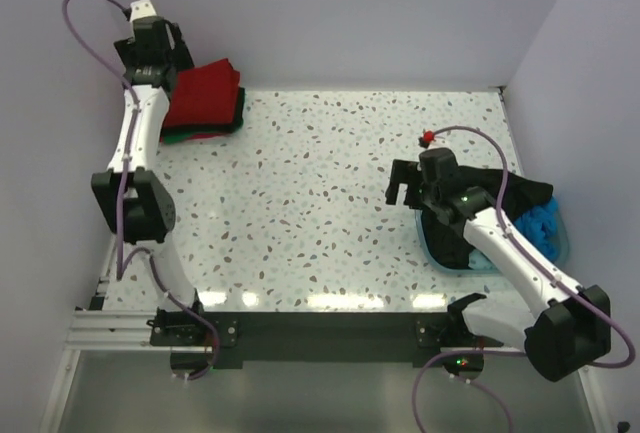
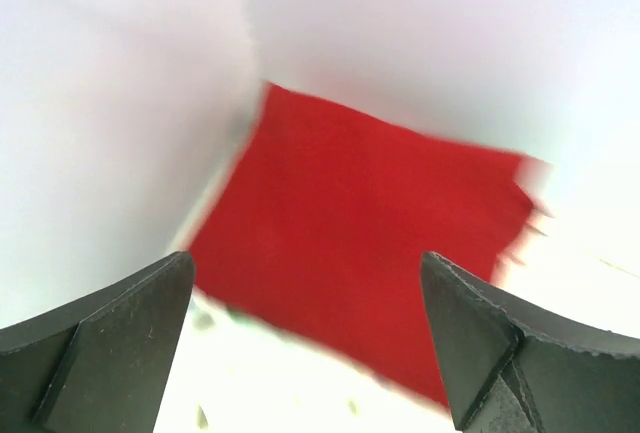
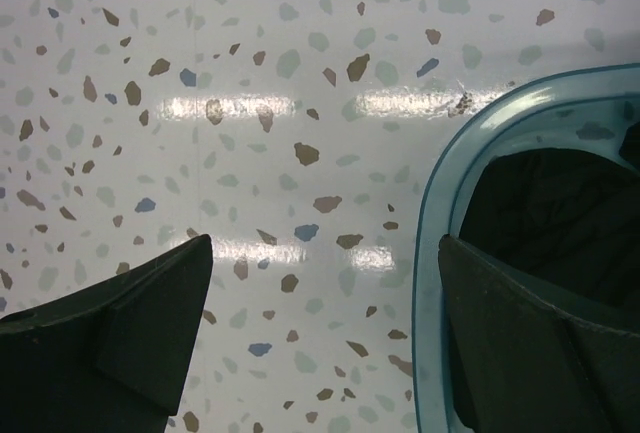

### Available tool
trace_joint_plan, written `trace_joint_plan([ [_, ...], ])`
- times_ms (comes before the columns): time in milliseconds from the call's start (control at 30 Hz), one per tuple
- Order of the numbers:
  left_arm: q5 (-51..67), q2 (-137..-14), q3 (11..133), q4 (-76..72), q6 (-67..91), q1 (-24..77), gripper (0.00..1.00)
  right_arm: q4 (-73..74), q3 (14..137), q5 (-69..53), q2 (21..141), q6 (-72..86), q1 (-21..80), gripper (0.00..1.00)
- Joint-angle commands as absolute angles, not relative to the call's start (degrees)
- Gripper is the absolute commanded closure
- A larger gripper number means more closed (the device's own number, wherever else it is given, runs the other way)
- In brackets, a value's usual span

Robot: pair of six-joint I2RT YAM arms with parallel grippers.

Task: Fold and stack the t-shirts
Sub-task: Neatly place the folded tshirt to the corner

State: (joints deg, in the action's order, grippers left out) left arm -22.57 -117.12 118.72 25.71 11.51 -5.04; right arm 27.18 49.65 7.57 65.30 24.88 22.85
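Observation:
A folded dark red t-shirt [image 1: 203,96] lies on top of a stack at the table's far left corner, with a green t-shirt [image 1: 186,136] and a black one [image 1: 232,125] showing at the edges under it. My left gripper [image 1: 152,45] hangs open and empty above the stack's left side; the red shirt [image 2: 370,243] fills the middle of its wrist view. A black t-shirt [image 1: 515,200] and a blue one [image 1: 545,225] lie in the teal basin [image 1: 436,251] at the right. My right gripper [image 1: 403,186] is open and empty at the basin's left rim [image 3: 432,213].
White walls close in the table at the back and both sides. The speckled tabletop [image 1: 320,193] stretches between the stack and the basin. A red cable clip [image 1: 427,138] sits on the right arm's cable.

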Motion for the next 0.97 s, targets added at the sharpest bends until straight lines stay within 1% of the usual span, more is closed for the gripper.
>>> trace_joint_plan([
  [0, -15.6, -102.4, 108.2, 30.4, 20.6, 1.5, 0.00, 30.4, 51.5, 11.1, 62.1, 28.0, 22.7, 0.01],
  [100, -20.8, -93.5, 93.8, 32.2, 25.7, 9.6, 0.00, 33.1, 51.3, 12.1, 60.2, 28.9, 22.7, 0.01],
  [167, -19.9, -89.0, 85.6, 32.1, 30.4, 14.0, 0.00, 34.4, 50.7, 12.0, 58.3, 29.1, 22.7, 0.01],
  [200, -18.6, -84.5, 77.7, 32.3, 32.7, 15.4, 0.00, 34.8, 50.4, 11.8, 57.6, 29.2, 22.6, 0.01],
  [233, -17.8, -82.2, 73.8, 32.1, 34.6, 16.9, 0.00, 35.2, 50.0, 11.8, 56.7, 29.1, 22.6, 0.01],
  [267, -17.1, -77.6, 66.5, 31.4, 36.7, 19.9, 0.00, 35.9, 49.3, 11.6, 55.0, 28.9, 22.6, 0.02],
  [333, -18.7, -73.1, 59.9, 31.7, 41.7, 23.8, 0.00, 36.6, 47.9, 11.3, 52.9, 29.0, 22.6, 0.01],
  [367, -18.2, -69.4, 54.5, 31.8, 41.8, 26.6, 0.00, 36.7, 47.4, 10.9, 52.0, 28.7, 22.6, 0.01],
  [400, -18.2, -67.6, 52.5, 32.8, 42.5, 27.6, 0.00, 36.5, 46.8, 10.5, 49.8, 28.8, 22.6, 0.01],
  [467, -22.1, -62.7, 48.4, 39.1, 46.5, 28.7, 0.00, 36.7, 45.3, 8.0, 47.7, 29.1, 22.8, 0.01],
  [533, -25.3, -59.3, 46.9, 45.7, 48.4, 28.8, 0.00, 36.2, 43.7, 5.9, 44.1, 30.1, 22.7, 0.01],
  [567, -27.7, -55.8, 45.7, 47.2, 50.7, 28.8, 0.00, 35.3, 41.9, 5.6, 42.8, 32.2, 22.7, 0.01],
  [700, -27.4, -48.1, 43.3, 47.2, 50.5, 28.8, 0.00, 32.5, 39.1, 2.3, 37.5, 32.9, 22.7, 0.01],
  [800, -27.8, -46.0, 44.0, 47.6, 50.8, 28.7, 0.00, 32.6, 38.5, 1.4, 36.5, 32.3, 22.7, 0.01],
  [933, -29.0, -46.8, 45.1, 48.6, 50.8, 28.7, 0.00, 33.8, 38.6, 2.8, 36.4, 33.0, 22.7, 0.01],
])
